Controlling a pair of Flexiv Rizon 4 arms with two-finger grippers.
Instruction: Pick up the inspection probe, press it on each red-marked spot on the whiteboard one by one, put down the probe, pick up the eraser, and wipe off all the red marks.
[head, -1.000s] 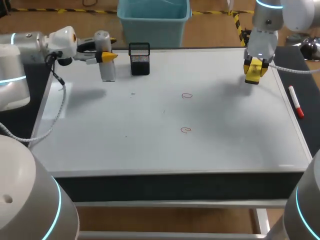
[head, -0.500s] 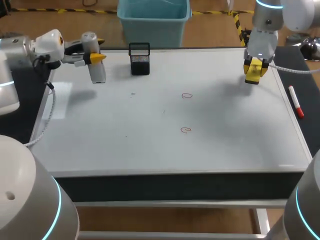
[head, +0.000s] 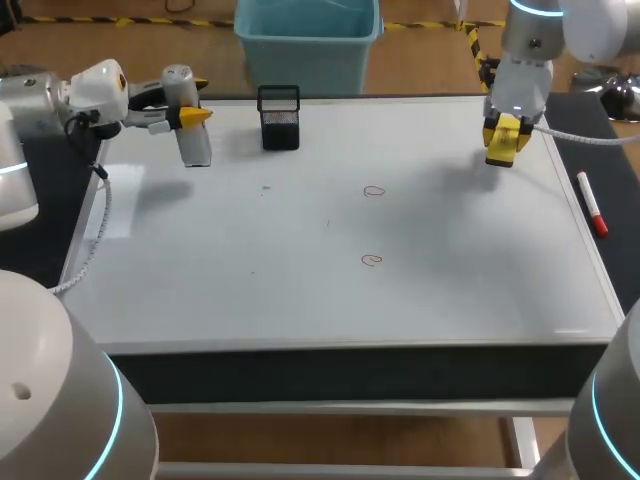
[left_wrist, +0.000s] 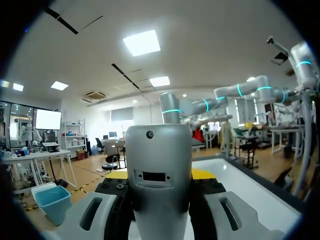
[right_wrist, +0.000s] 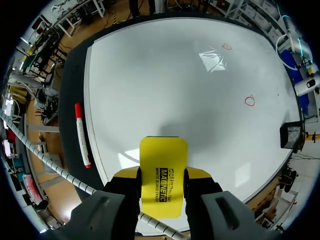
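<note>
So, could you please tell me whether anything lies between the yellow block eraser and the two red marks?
Nothing visible does: only bare whiteboard separates the yellow block eraser in the right gripper from both red marks. The black mesh holder stands well aside.

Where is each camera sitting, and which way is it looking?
Head view: above and behind the robot, looking down on the whiteboard; it shows the left pincer and the right pincer.
Left wrist view: on the left wrist, facing sideways out into the room; its pincer grips the grey probe.
Right wrist view: on the right wrist, looking down on the board; its pincer grips the yellow eraser.
Shared: the head and right wrist views both show the two red marks.
</note>
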